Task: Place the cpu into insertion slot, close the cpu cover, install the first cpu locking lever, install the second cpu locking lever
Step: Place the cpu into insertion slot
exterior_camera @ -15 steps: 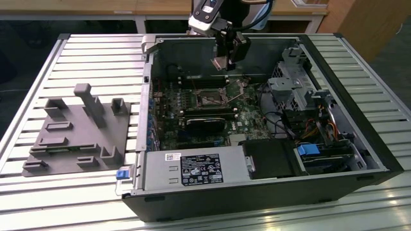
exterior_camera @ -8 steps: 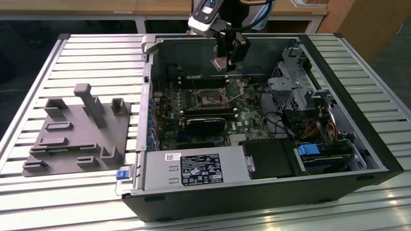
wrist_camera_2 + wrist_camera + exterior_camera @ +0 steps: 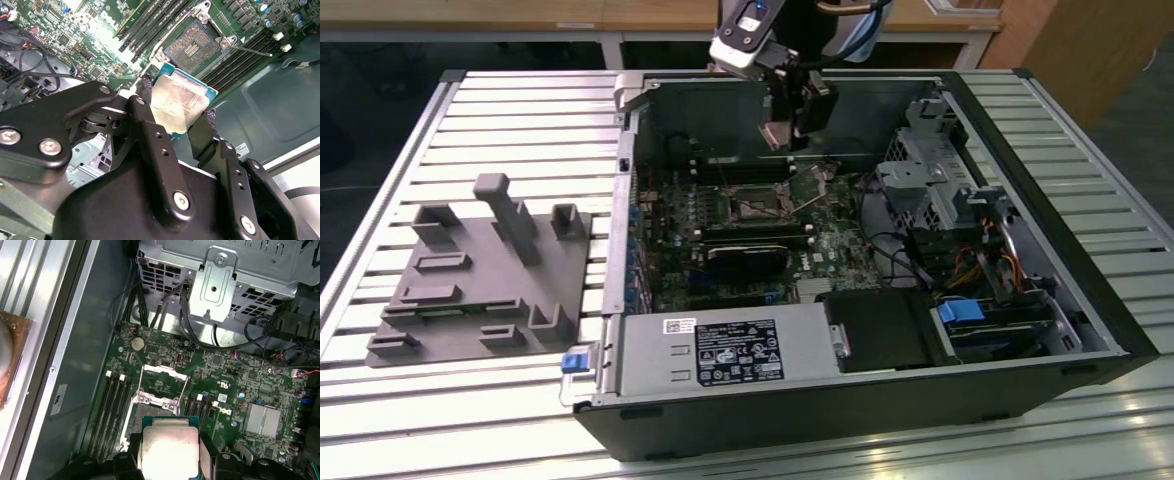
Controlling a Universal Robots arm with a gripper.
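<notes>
**A:** What was counted?

**B:** One gripper point(image 3: 177, 104) with two black metal fingers point(image 3: 152, 135) was seen, clamped on one chip point(image 3: 182, 97) by its opposite edges. One socket point(image 3: 192, 47) was counted, lying uncovered on the green board point(image 3: 225, 365). The chip was held in the air, apart from it.

**A:** What was noted around it?

**B:** One silver cover frame point(image 3: 165, 370) was seen raised at an edge of the socket. Black memory slots point(image 3: 150, 25) were ranged alongside. In the first wrist view part of the socket was hidden by the chip. The open computer case point(image 3: 854, 425) was laid on a slatted table point(image 3: 520, 120), with one grey plastic fixture point(image 3: 480, 270) at the exterior view's left.

**A:** And surfaces?

**B:** The chip's face was found flat, square, pale and smudged, and the socket's floor dark.
</notes>
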